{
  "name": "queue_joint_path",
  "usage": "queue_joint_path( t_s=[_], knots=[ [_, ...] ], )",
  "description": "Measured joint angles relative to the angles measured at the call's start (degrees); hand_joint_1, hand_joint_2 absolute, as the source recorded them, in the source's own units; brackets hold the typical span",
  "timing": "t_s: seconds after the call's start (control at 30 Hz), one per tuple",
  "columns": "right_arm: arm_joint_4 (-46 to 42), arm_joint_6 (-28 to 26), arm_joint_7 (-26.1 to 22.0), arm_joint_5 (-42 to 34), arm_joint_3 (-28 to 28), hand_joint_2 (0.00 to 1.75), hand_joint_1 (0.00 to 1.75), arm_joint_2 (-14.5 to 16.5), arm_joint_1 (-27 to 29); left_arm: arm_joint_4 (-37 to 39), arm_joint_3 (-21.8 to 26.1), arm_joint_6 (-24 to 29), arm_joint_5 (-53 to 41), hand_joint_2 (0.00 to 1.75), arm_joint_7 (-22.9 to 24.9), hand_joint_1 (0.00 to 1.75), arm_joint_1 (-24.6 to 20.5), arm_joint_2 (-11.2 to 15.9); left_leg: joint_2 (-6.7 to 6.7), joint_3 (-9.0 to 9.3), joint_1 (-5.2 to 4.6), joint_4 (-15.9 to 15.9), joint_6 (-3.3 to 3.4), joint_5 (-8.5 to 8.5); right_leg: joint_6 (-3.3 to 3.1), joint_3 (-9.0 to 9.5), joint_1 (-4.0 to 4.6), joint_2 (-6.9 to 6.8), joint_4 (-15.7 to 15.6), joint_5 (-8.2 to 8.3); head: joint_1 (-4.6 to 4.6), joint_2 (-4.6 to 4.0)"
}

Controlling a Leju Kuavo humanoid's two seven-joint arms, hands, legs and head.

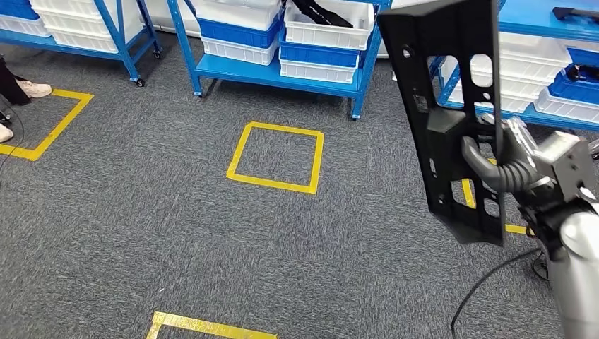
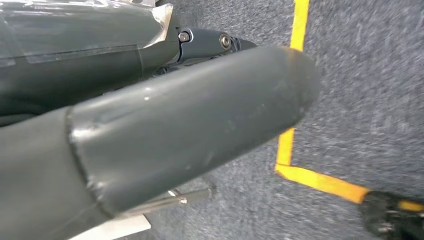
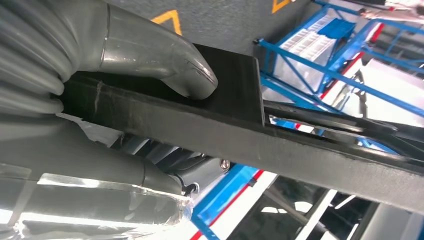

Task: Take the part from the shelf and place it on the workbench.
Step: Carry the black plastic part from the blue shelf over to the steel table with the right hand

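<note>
The right hand's fingers (image 1: 487, 166) are wrapping around a long black part (image 1: 445, 120), the thumb (image 3: 165, 60) pressing its flat face, holding it nearly upright above the grey carpet (image 1: 141, 212). The part is blocking much of the blue shelf (image 1: 282, 70) behind it, where white and blue bins (image 1: 321, 35) are sitting. The left hand (image 2: 175, 125) is hanging blurred above yellow floor tape (image 2: 300, 50); its fingers are probably empty, though I cannot tell.
</note>
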Motion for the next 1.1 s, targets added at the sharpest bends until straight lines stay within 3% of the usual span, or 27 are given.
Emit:
queue_joint_path(
  t_s=[0.03,0.07,0.13,0.17,0.23,0.27,0.3,0.37,0.4,0.43,0.5,0.53,0.57,0.6,0.63,0.7,0.77,0.83,0.9,0.97,1.03,1.07,1.1],
  knots=[
    [-0.78,0.43,-0.02,0.01,-1.10,1.75,1.75,-0.01,1.09,0.00,-0.10,-0.22,-0.06,0.00,-0.04,0.00,0.00,0.04,0.09,-1.05,-0.15,0.02,0.04,0.78,0.28,-0.38,0.05,0.04,3.16,-1.13,0.12,0.00],
    [-1.34,0.88,0.01,0.01,-1.95,1.75,1.75,-0.01,1.81,0.00,-0.19,-0.34,-0.10,0.00,-0.07,0.00,0.00,0.07,0.19,-2.08,-0.33,0.04,0.05,1.56,0.76,0.08,0.18,0.07,4.87,-0.91,0.15,0.00],
    [-2.05,1.77,0.22,-0.02,-3.16,1.75,1.75,-0.03,2.34,0.00,-0.26,-0.47,-0.35,0.00,-0.10,0.00,-0.04,0.08,0.42,-3.97,-0.74,0.06,0.01,2.99,1.38,4.03,0.66,0.08,2.63,1.67,0.22,0.00],
    [-2.35,2.14,0.39,-0.04,-3.63,1.75,1.75,-0.17,2.32,0.00,-0.29,-0.53,-0.52,0.00,-0.11,0.00,-0.08,-0.01,0.52,-4.66,-0.88,0.08,-0.03,3.68,0.85,7.62,1.12,0.01,-1.22,2.16,0.17,0.01],
    [-2.91,2.68,0.76,-0.05,-4.41,1.75,1.75,-0.55,1.92,-0.01,-0.38,-0.66,-0.80,0.00,-0.24,0.00,-0.14,-0.19,0.66,-5.26,-1.22,0.00,-0.37,4.91,-1.17,14.87,2.12,-0.44,-10.67,0.59,0.30,0.01],
    [-3.14,2.84,0.96,0.10,-4.65,1.75,1.75,-0.74,1.56,-0.02,-0.45,-0.84,-0.82,0.00,-0.49,0.00,-0.16,-0.30,0.80,-5.20,-1.24,-0.19,-0.64,5.52,-2.18,16.90,2.47,-0.65,-13.79,-0.42,0.33,0.01],
    [-3.26,2.92,1.16,0.41,-4.77,1.75,1.75,-0.79,1.21,-0.02,-0.50,-1.12,-0.82,0.00,-0.89,0.00,-0.16,-0.31,0.90,-5.11,-1.29,-0.55,-1.01,6.19,-2.82,17.48,2.64,-0.80,-15.42,-0.65,0.41,0.01],
    [-3.35,2.95,1.46,1.51,-4.68,1.75,1.75,-0.55,0.56,-0.02,-0.55,-1.89,-0.72,0.00,-1.80,0.00,-0.14,-0.28,0.92,-5.41,-1.07,-0.79,-1.77,6.38,-3.69,16.44,1.87,-0.77,-15.65,0.84,0.40,0.01],
    [-3.35,2.95,1.58,2.18,-4.46,1.75,1.75,-0.30,0.27,-0.01,-0.54,-2.21,-0.67,0.00,-2.08,0.00,-0.12,-0.25,0.77,-5.87,-0.96,0.00,-2.20,4.87,-4.18,15.91,1.47,-0.78,-15.80,1.70,0.31,0.01],
    [-3.31,2.96,1.67,2.80,-4.09,1.75,1.75,0.04,-0.12,-0.01,-0.52,-2.39,-0.62,0.00,-2.16,0.00,-0.09,-0.22,0.58,-6.60,-0.80,2.02,-2.61,2.25,-4.53,15.33,1.07,-0.78,-15.88,2.54,0.18,0.01],
    [-3.14,2.97,1.78,3.69,-3.12,1.75,1.75,0.77,-0.99,-0.02,-0.49,-2.49,-0.60,0.00,-2.08,0.00,-0.04,-0.14,0.32,-8.51,-0.38,9.18,-3.54,-3.45,-4.89,13.96,1.05,-0.73,-15.81,3.78,-0.16,0.00],
    [-3.02,2.97,1.79,3.94,-2.64,1.75,1.75,1.15,-1.33,-0.02,-0.48,-2.48,-0.59,0.00,-2.04,0.00,-0.03,-0.08,0.27,-9.30,-0.12,12.94,-3.99,-4.74,-4.71,13.41,1.00,-0.70,-15.72,4.28,-0.22,0.00],
    [-2.90,2.97,1.79,4.09,-2.25,1.75,1.75,1.48,-1.53,-0.02,-0.48,-2.48,-0.59,0.00,-2.03,0.00,-0.04,-0.01,0.26,-9.44,0.19,15.34,-4.41,-4.67,-4.42,12.89,0.89,-0.68,-15.58,4.70,-0.26,0.00],
    [-2.77,2.97,1.80,4.19,-1.94,1.75,1.75,1.77,-1.63,-0.02,-0.47,-2.48,-0.59,0.00,-2.03,0.00,-0.04,0.05,0.28,-8.43,0.53,15.47,-4.82,-3.69,-4.11,12.47,0.71,-0.69,-15.34,5.00,-0.26,0.00],
    [-2.64,2.97,1.81,4.26,-1.67,1.75,1.75,1.98,-1.71,-0.02,-0.46,-2.48,-0.59,0.00,-2.03,0.00,-0.03,0.10,0.34,-6.18,0.92,13.15,-5.23,-2.40,-3.83,12.13,0.48,-0.72,-14.98,5.14,-0.28,0.00],
    [-2.48,2.97,1.85,4.27,-1.26,1.75,1.75,2.22,-2.09,-0.01,-0.44,-2.49,-0.59,0.00,-2.03,0.00,-0.03,0.13,0.35,-0.52,1.48,5.38,-5.83,-1.25,-3.15,11.04,0.26,-0.80,-13.77,5.01,-0.46,0.00],
    [-2.42,2.97,1.88,4.27,-0.92,1.75,1.75,2.33,-2.59,0.00,-0.42,-2.50,-0.59,0.00,-2.03,0.00,-0.05,0.13,0.20,1.93,1.44,1.36,-5.39,-1.72,-2.32,10.07,0.60,-0.86,-12.67,4.75,-0.58,0.00],
    [-2.21,3.20,1.89,4.37,-0.55,1.75,1.75,2.43,-3.40,0.00,-0.31,-2.31,-0.34,0.00,-1.83,0.00,-0.09,0.09,0.11,1.57,0.99,1.00,-4.01,-1.82,-1.41,9.62,0.93,-0.83,-12.34,4.91,-0.43,0.00],
    [-1.13,3.80,1.64,4.77,0.44,1.75,1.75,2.79,-5.59,-0.01,-0.04,-1.56,0.37,0.00,-1.19,0.00,-0.11,-0.05,0.15,1.31,0.81,0.32,-2.59,-1.30,-0.93,8.53,0.69,-0.68,-10.91,4.16,-0.27,0.00],
    [1.44,4.19,0.97,5.70,2.52,1.75,1.75,3.72,-9.35,-0.02,0.49,-0.37,1.14,0.00,-0.36,0.00,-0.17,-0.27,0.26,0.93,0.87,-0.05,-1.66,-0.73,-1.07,5.61,0.31,-0.51,-5.14,1.32,-0.07,0.00],
    [4.88,4.02,0.21,6.74,5.33,1.75,1.75,5.11,-13.17,-0.02,1.10,0.77,1.60,0.00,0.41,0.00,-0.24,-0.65,0.28,0.43,0.80,-0.05,-1.29,-0.34,-0.91,2.12,0.24,-0.42,2.76,-1.61,0.10,0.00],
    [6.49,3.87,-0.09,7.08,6.75,1.75,1.75,5.83,-14.63,-0.02,1.37,1.25,1.78,0.00,0.76,0.00,-0.26,-0.90,0.08,0.26,0.75,-0.04,-1.24,-0.15,-0.61,1.33,0.24,-0.38,4.82,-2.04,0.15,0.00],
    [7.99,3.75,-0.33,7.29,8.16,1.75,1.75,6.53,-15.88,-0.02,1.64,1.70,1.99,0.00,1.05,0.00,-0.27,-1.15,-0.27,0.16,0.71,-0.04,-1.26,0.04,-0.22,1.72,0.25,-0.30,4.53,-1.51,0.21,0.00]
  ],
)
